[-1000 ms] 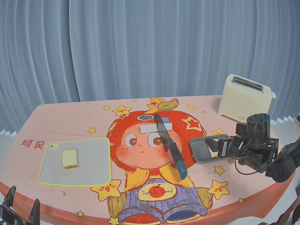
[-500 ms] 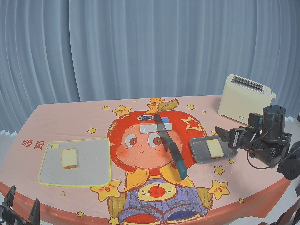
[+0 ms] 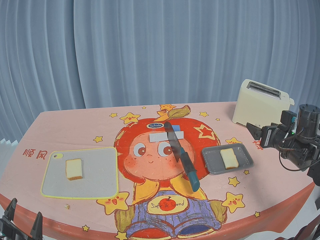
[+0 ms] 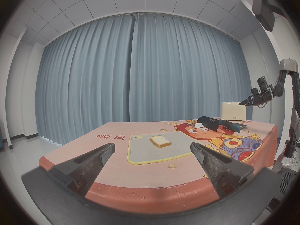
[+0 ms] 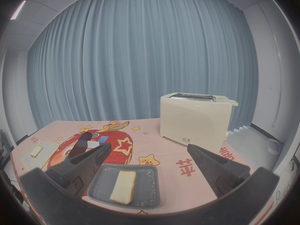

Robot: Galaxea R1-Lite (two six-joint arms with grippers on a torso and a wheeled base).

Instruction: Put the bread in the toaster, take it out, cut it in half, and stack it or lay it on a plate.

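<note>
1. Bread half (image 3: 229,158) was laid on the grey plate (image 3: 211,162), centre right; second half (image 3: 74,169) on the cutting board (image 3: 96,184), lower left.
2. Right claw (image 3: 251,129), right edge, and left claw (image 3: 26,206), bottom-left corner, were held released.

The right gripper (image 5: 148,147) is seen with its two dark fingers (image 5: 84,169) spread wide apart and nothing held between them. A grey plate (image 5: 147,185) is set on the pink printed table (image 5: 187,178) just beyond the fingers, and one piece of bread (image 5: 123,187) is laid flat in it. A cream toaster (image 5: 193,119) is placed upright farther back, apart from the plate. A knife (image 5: 82,143) is laid on the table's printed picture. Well beyond it, a cutting board (image 5: 47,155) is seen bearing a second piece of bread (image 5: 36,151). A blue curtain (image 5: 140,63) is hung behind the table.
</note>
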